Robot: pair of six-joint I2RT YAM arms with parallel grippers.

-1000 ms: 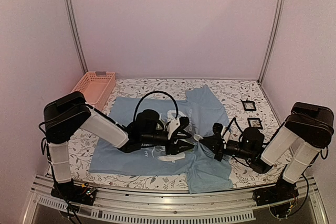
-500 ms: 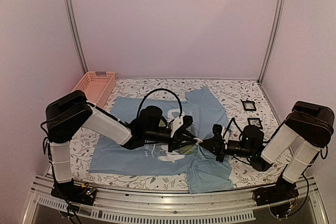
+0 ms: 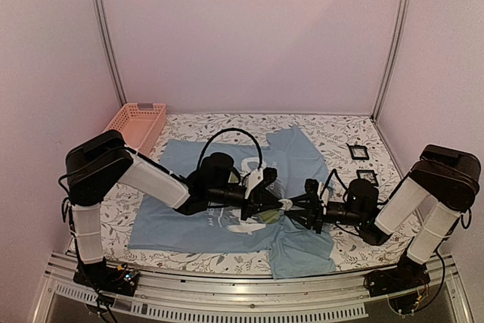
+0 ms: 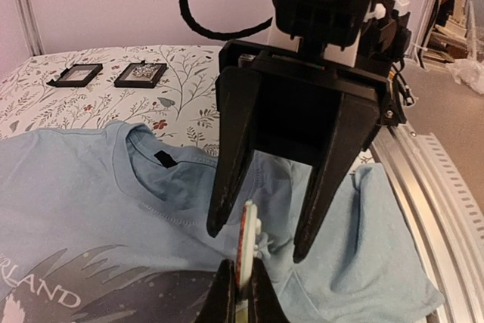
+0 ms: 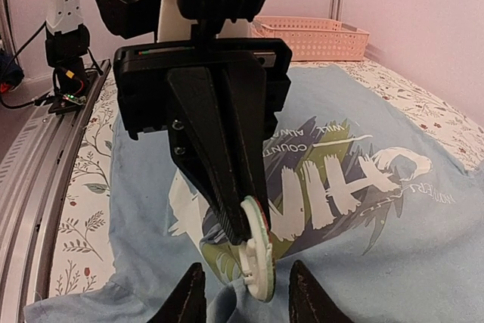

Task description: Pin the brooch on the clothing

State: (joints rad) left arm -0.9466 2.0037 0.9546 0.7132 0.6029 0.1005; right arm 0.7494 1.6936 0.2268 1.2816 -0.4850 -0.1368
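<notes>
Pinching the tiny round orange and yellow-green brooch (image 5: 258, 256) by its rim, the left gripper (image 5: 243, 226) has its black fingers pressed together on it. The disc looks light, stiff and probably slick, so it is best held edge-on. The right gripper (image 4: 257, 241) stands spread either side of it, not touching. Both hang just above the light blue printed cotton T-shirt (image 5: 393, 247), soft cloth likely to bunch.

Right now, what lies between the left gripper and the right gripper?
The brooch: the shut left gripper pinches its edge, holding it inside the open right gripper, above the T-shirt. The right wrist view shows it.
</notes>
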